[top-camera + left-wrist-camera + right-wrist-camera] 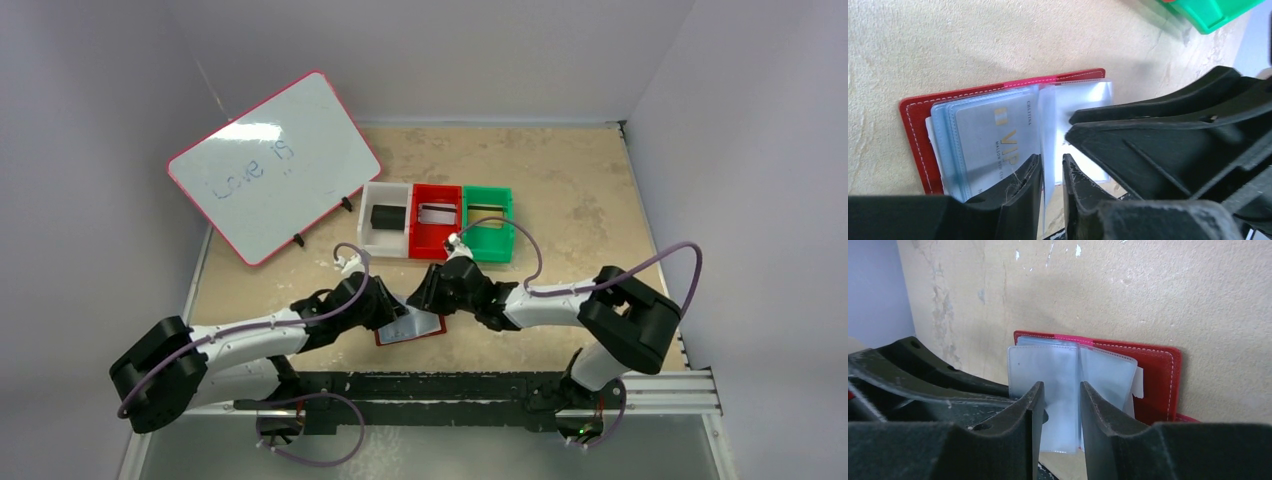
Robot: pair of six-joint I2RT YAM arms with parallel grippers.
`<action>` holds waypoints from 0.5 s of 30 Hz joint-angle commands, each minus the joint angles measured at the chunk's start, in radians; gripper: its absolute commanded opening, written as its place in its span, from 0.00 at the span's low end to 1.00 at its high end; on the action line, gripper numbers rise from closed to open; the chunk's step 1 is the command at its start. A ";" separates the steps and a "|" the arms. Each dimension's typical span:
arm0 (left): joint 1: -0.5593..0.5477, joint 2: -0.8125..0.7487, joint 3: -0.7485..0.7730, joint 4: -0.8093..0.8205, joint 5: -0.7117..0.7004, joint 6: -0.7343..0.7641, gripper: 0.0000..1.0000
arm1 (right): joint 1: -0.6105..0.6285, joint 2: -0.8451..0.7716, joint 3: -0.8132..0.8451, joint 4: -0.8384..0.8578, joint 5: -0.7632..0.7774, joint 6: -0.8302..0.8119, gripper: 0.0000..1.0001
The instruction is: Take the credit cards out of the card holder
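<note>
- Left gripper [1051, 158] stood narrowly parted astride a sleeve [1048, 115] of the card holder [915, 125]; contact unclear.
- Right gripper [1060, 388], spread, screened the right page.
- Row of bins [436, 188] stood beyond.

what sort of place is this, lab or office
Likely a robot lab cell: plain walls enclose a beige table with a propped whiteboard and a white bin, red bin and green bin.

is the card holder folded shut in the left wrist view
No, the card holder lies open on the table, its clear sleeves spread and a VIP card showing inside one.
</note>
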 commanded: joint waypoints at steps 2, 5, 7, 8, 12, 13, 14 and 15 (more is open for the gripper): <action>-0.007 0.017 0.021 0.026 0.013 0.022 0.20 | -0.003 -0.081 0.052 -0.128 0.145 -0.029 0.35; -0.006 0.026 0.049 0.016 0.012 0.042 0.19 | -0.003 -0.121 0.080 -0.242 0.211 -0.017 0.35; -0.007 0.042 0.078 0.009 0.022 0.059 0.20 | -0.003 -0.157 0.090 -0.305 0.282 -0.010 0.35; -0.006 0.053 0.094 0.008 0.030 0.071 0.20 | -0.003 -0.176 0.090 -0.331 0.306 -0.006 0.35; -0.008 0.100 0.160 -0.010 0.061 0.113 0.22 | -0.003 -0.268 0.066 -0.413 0.369 0.018 0.37; -0.010 0.116 0.174 -0.020 0.065 0.123 0.22 | -0.003 -0.301 0.057 -0.431 0.380 0.033 0.38; -0.012 0.131 0.187 -0.028 0.064 0.133 0.23 | -0.003 -0.327 0.046 -0.447 0.392 0.041 0.39; -0.013 0.145 0.195 -0.032 0.061 0.136 0.24 | -0.003 -0.351 0.035 -0.462 0.400 0.051 0.40</action>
